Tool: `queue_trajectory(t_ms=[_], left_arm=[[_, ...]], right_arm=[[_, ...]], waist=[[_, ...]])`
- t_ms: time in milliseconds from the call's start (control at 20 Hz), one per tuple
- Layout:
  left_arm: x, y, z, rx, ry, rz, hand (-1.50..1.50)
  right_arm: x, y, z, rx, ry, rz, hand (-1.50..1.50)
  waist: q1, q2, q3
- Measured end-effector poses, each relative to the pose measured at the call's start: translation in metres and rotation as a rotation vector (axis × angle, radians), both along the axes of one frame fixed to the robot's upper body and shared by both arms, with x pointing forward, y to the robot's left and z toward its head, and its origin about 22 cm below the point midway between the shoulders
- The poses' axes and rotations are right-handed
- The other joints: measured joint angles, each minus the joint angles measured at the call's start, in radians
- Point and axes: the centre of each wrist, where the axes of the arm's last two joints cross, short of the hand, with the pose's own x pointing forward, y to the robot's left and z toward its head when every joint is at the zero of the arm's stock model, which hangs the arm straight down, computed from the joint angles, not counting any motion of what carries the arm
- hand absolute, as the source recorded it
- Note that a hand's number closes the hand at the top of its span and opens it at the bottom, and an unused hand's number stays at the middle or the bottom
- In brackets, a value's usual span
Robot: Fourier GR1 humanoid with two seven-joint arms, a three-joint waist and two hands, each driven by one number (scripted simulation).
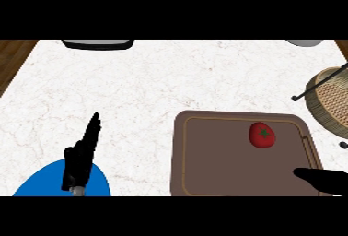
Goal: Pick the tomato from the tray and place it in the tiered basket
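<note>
Yet to lift the tomato (262, 134) off the tray (224, 161) and into the basket (333, 99). Holding left hand (80, 159) flat; can't tell shape of right hand (325, 179).

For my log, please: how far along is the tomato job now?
Nothing is done yet: the tomato lies on the tray. In hand: the right hand is over the tray's near corner, apart from the tomato. Remaining: grasp it, carry it to the tiered basket.

White marbled counter (170, 83). Blue plate (37, 184) at near-left edge. Dark-rimmed dish (97, 44) at far edge, cut off. White object (304, 42) at far-right corner, unidentifiable.
</note>
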Motion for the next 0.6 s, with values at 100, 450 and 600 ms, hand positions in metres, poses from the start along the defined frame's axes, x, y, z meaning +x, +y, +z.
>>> queue_trajectory(t_ms=[100, 450, 600], left_arm=[[0.000, 0.000, -0.001, -0.004, 0.001, 0.002, 0.00], [0.001, -0.002, -0.002, -0.011, 0.003, 0.002, 0.00], [-0.001, 0.001, -0.003, -0.008, -0.003, 0.002, 0.00]], right_arm=[[0.005, 0.010, -0.004, -0.022, 0.012, 0.011, -1.50], [0.027, 0.026, -0.024, -0.077, 0.130, 0.015, -1.50], [0.037, 0.034, -0.033, -0.077, 0.177, 0.021, -1.50]], waist=[[-0.001, -0.001, 0.001], [-0.002, -0.002, 0.000], [-0.004, -0.003, -0.001]])
